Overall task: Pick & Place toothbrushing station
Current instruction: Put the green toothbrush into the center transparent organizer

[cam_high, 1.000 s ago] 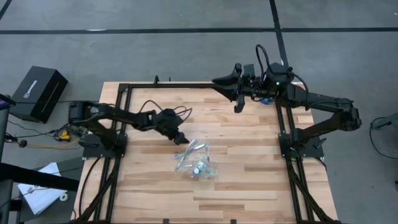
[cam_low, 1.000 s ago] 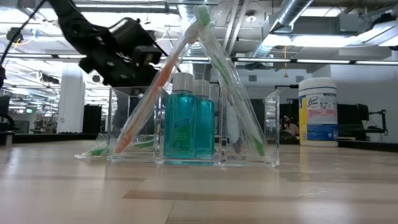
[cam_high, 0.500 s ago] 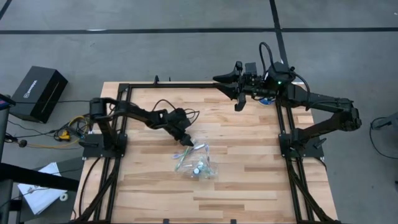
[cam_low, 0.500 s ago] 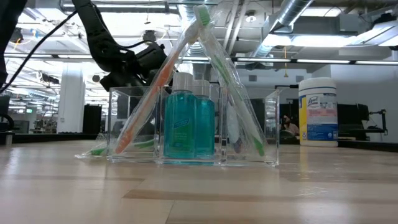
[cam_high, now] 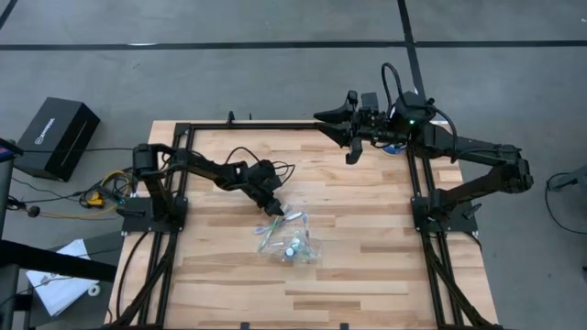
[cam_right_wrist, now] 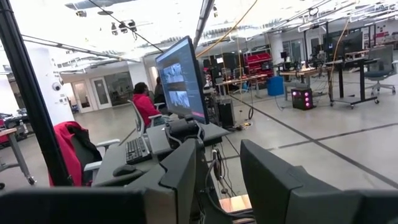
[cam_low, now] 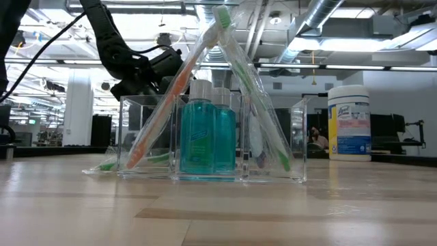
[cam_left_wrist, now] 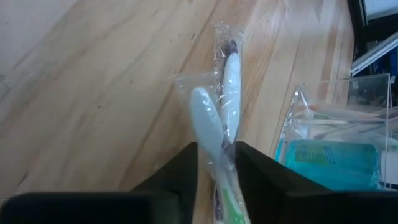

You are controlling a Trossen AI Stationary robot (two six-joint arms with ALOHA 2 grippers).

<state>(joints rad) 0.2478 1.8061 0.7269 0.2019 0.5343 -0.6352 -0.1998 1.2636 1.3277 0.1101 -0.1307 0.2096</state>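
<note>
- Your left jaws (cam_left_wrist: pixel 216 163) are closing around the wrapped toothbrushes (cam_left_wrist: pixel 214 127), with one dark finger on each side of the pale handles; you can see this in the left wrist view.
- You see the left gripper (cam_high: pixel 272 207) low over the middle of the tabletop (cam_high: pixel 367 266), right at the far-left edge of the clear plastic container (cam_high: pixel 292 240).
- Your toothbrushes lean out of the container at a slant, heads up, and cross near the top in the low view (cam_low: pixel 225 41).
- You have two small teal bottles standing upright, side by side, in the container's middle compartment.
- Your container (cam_low: pixel 212 137) rests flat on the tabletop, near its centre.
- Your right gripper (cam_high: pixel 351 137) hangs raised near the far right corner of the tabletop, well apart from the container; its jaws (cam_right_wrist: pixel 217 180) stand apart and hold nothing.
- You can see a white tub (cam_low: pixel 349 123) upright on the tabletop, well off to one side of the container in the low view.
- Beyond the tabletop, the right wrist view shows you a monitor (cam_right_wrist: pixel 181 81) on a desk and a seated person (cam_right_wrist: pixel 146 102) in red.
</note>
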